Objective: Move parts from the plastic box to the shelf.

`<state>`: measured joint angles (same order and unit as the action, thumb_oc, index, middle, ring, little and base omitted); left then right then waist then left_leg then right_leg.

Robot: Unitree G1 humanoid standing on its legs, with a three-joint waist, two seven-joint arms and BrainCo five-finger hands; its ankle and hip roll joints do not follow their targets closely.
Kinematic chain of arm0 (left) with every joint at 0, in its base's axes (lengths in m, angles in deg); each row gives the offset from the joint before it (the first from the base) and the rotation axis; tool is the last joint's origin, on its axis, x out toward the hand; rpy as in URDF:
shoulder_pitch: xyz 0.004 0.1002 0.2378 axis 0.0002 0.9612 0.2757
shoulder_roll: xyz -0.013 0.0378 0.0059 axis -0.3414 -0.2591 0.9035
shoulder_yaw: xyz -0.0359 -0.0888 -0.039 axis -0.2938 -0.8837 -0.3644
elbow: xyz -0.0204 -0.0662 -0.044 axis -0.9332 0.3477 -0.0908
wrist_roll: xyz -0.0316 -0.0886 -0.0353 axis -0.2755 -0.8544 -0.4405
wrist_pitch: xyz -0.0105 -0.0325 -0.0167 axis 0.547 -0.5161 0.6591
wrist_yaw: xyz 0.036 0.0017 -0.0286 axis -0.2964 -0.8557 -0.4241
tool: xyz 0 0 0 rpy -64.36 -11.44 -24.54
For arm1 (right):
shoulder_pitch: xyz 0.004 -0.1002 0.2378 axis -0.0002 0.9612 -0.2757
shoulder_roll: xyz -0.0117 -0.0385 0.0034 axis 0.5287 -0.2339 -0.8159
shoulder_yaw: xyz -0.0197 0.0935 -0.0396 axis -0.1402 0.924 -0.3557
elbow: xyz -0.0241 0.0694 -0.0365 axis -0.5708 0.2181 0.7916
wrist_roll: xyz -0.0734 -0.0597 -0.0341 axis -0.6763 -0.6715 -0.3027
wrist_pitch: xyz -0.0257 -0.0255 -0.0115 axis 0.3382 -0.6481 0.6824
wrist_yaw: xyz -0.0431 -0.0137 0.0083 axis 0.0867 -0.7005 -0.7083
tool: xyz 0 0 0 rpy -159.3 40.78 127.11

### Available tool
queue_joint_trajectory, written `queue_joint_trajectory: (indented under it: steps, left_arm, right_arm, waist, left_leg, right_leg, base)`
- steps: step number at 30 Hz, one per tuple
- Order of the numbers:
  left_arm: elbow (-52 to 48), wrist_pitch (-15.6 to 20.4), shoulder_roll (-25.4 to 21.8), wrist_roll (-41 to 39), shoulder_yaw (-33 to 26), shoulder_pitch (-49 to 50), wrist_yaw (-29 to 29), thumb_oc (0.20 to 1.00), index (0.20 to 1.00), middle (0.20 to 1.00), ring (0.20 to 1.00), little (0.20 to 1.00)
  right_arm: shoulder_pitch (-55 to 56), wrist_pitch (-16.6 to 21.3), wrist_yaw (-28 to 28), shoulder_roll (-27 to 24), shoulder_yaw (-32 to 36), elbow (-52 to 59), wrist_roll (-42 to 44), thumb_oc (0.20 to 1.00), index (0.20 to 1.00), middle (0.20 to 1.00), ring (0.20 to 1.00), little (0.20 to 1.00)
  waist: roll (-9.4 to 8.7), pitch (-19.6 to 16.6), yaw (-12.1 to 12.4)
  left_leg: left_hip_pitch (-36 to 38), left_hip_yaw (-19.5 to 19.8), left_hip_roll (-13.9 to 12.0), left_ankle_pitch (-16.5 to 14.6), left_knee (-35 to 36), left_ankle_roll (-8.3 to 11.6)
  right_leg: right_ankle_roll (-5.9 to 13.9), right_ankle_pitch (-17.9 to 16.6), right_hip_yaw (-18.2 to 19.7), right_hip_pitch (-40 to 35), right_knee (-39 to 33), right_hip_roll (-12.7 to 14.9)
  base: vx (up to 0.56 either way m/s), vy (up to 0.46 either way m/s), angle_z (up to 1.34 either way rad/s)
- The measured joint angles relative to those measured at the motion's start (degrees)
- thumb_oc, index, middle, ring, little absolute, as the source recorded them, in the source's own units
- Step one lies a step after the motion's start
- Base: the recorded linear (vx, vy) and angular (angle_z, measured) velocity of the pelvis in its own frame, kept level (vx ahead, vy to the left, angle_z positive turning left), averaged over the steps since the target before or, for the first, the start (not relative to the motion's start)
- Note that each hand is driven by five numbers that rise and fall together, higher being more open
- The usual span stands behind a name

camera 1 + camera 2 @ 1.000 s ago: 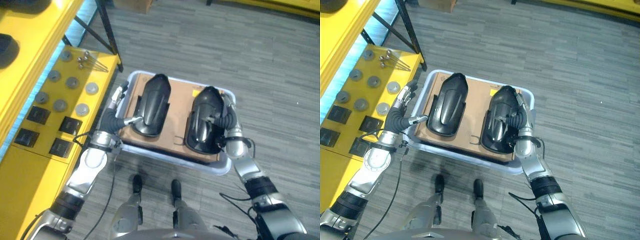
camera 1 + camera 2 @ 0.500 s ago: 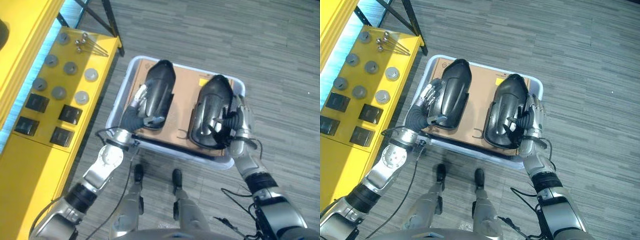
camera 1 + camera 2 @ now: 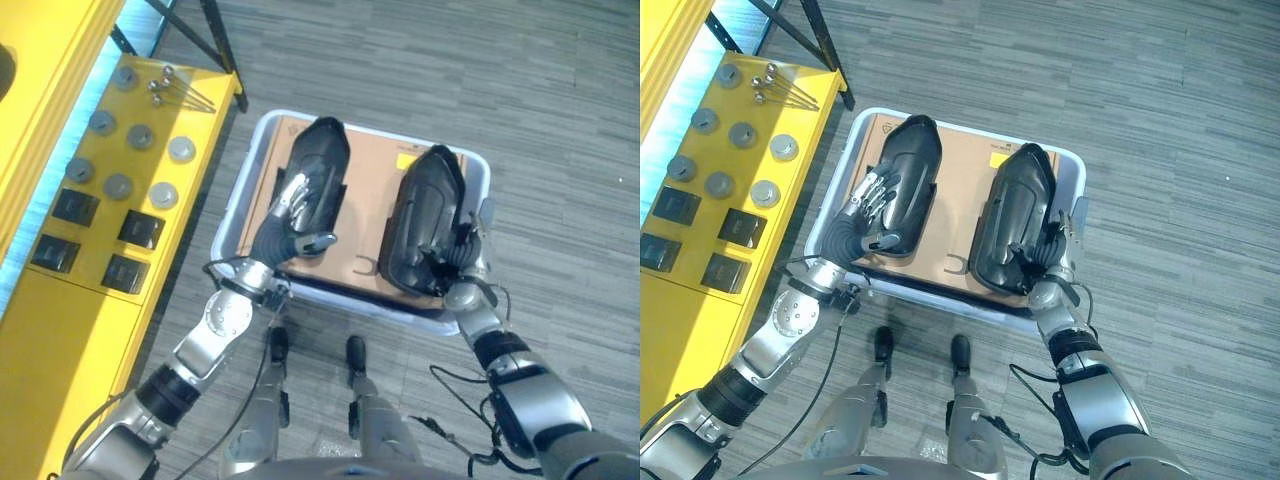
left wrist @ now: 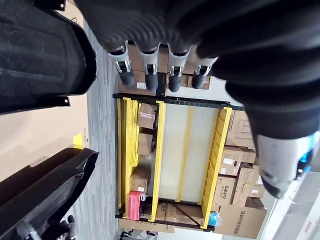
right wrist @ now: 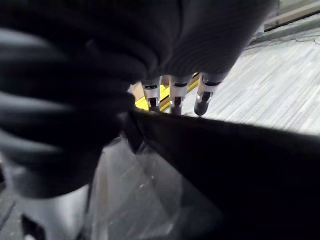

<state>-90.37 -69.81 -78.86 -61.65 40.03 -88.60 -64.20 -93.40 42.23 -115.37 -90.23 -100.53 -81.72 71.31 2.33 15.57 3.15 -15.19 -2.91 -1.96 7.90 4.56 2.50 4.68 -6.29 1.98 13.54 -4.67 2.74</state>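
A pale plastic box lined with cardboard stands on the floor and holds two black moulded parts. My left hand lies over the near end of the left part, fingers straight, thumb out to the side. My right hand sits at the right side of the right part, close to the box's right wall. Its straight fingers reach along the edge of that part. The yellow shelf runs along the left.
On the shelf lie several grey discs, black square parts and a few bolts. A black frame leg stands beside the box's far left corner. Grey floor spreads to the right.
My left hand has come from the box's left wall onto the left part. My right hand has slid down toward the near end of the right part. The camera has shifted a little.
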Motion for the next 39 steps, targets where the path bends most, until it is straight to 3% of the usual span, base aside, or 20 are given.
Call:
queue_joint_trajectory:
  steps: [12, 19, 24, 27, 31, 32, 34, 39]
  left_arm:
    - [0.0, -0.8, -0.2, 0.0, -2.0, 0.3, 1.4, 1.000, 1.000, 1.000, 1.000, 1.000]
    - [-0.4, -1.4, -0.8, 0.0, -4.7, 2.5, 2.7, 1.000, 1.000, 1.000, 1.000, 1.000]
    - [-0.9, -2.9, -3.4, 0.3, -9.2, 5.9, 5.2, 1.000, 1.000, 1.000, 1.000, 1.000]
    - [-0.9, -4.1, -5.4, 0.9, -9.8, 7.1, 6.6, 1.000, 1.000, 1.000, 1.000, 1.000]
    - [-0.9, -5.1, -5.0, 1.3, -11.7, 8.7, 7.4, 1.000, 1.000, 1.000, 1.000, 1.000]
    - [-0.6, -5.8, -4.1, 1.3, -11.7, 9.4, 7.7, 1.000, 1.000, 1.000, 1.000, 1.000]
    - [-0.3, -6.2, -3.2, 1.3, -11.2, 9.4, 7.9, 1.000, 1.000, 1.000, 1.000, 1.000]
    - [5.0, -9.2, -0.6, 1.7, -11.3, 9.8, 9.2, 1.000, 1.000, 1.000, 1.000, 1.000]
  right_arm:
    - [0.3, 1.5, 8.0, -1.2, -0.4, -4.2, 11.9, 0.200, 0.200, 0.200, 0.200, 0.200]
    - [7.3, 1.2, 11.5, -1.9, 0.7, 1.5, 12.9, 0.200, 0.200, 0.200, 0.200, 0.200]
    - [16.7, -2.4, 13.4, -5.7, 1.8, 15.0, 3.3, 0.200, 0.200, 0.200, 0.200, 0.200]
    - [21.0, -3.2, 13.6, -7.6, 4.8, 19.8, -1.3, 0.200, 0.200, 0.200, 0.200, 0.200]
    - [23.2, -3.8, 13.2, -9.2, 8.3, 25.1, -6.5, 0.200, 0.200, 0.200, 0.200, 0.200]
    - [23.6, -3.8, 12.6, -9.9, 9.8, 27.6, -9.6, 0.200, 0.200, 0.200, 0.200, 0.200]
    - [24.0, -3.9, 12.2, -10.4, 9.9, 29.0, -11.1, 0.200, 0.200, 0.200, 0.200, 0.200]
    - [26.0, -4.3, 10.9, -13.1, 11.9, 43.2, -21.2, 0.200, 0.200, 0.200, 0.200, 0.200]
  waist:
    - [0.00, -0.6, 0.2]
    - [-0.11, -2.2, 0.0]
    - [-0.46, -2.6, -0.5]
    - [-1.77, -4.7, -1.2]
    - [-2.77, -6.5, -1.9]
    - [-3.60, -8.9, -2.4]
    - [-4.08, -10.2, -3.1]
    - [-2.66, -11.5, -3.5]
  left_leg:
    - [1.3, 1.0, -0.6, 0.6, 0.0, 0.21]
    - [2.7, 1.3, -0.7, 0.6, 0.0, 0.25]
    - [6.7, 1.1, -0.8, -0.4, 0.1, 0.42]
    - [7.9, -0.2, -1.0, -1.3, 0.4, 0.18]
    - [10.0, -1.0, -0.9, -1.8, 0.4, -0.28]
    - [10.8, -1.7, -0.9, -1.7, 0.4, -0.80]
    - [12.3, -1.9, -0.9, -2.2, 0.3, -0.80]
    - [16.1, -3.3, -0.8, -3.2, 0.4, -1.06]
  right_leg:
    - [-0.33, -0.3, -0.9, -1.8, 0.0, -0.6]
    - [-0.34, -0.3, -1.1, -3.5, 0.0, -0.7]
    - [-0.25, -0.2, -0.9, -7.3, 0.0, -0.6]
    - [-0.38, 0.4, -0.3, -8.3, 0.0, -0.5]
    - [-0.49, 0.3, 0.6, -9.9, 0.0, -0.4]
    - [-0.50, 0.3, 1.2, -10.4, 0.0, -0.4]
    - [-0.37, 0.9, 1.1, -11.7, 0.0, -0.3]
    - [-0.14, 1.3, 2.5, -14.9, 0.0, -0.2]
  base:
    - [-0.01, -0.019, 0.04]
    - [0.00, -0.014, 0.02]
    - [0.01, 0.001, -0.02]
    - [0.02, 0.004, -0.09]
    - [-0.01, -0.004, -0.15]
    - [0.01, -0.002, -0.09]
    - [0.01, -0.001, -0.06]
    - [0.01, -0.002, -0.13]
